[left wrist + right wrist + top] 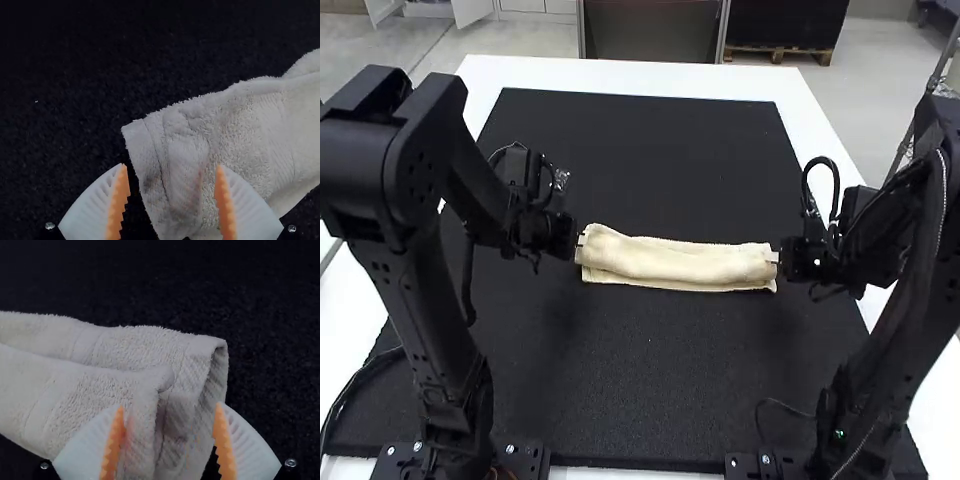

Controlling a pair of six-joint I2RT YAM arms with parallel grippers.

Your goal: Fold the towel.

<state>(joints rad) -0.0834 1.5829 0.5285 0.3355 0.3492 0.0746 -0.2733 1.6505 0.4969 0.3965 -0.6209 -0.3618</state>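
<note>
My left tool [579,241] and my right tool [776,257] have both the fingers spread; between these two tools lies the towel [670,263], folded narrow.

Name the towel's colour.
The towel is plain cream, seen best in the high view.

A towel [675,262] lies crosswise on a mat [650,370] atop a table [620,75].
The left gripper [580,243] is at its left end, the right gripper [776,258] at its right.
</note>
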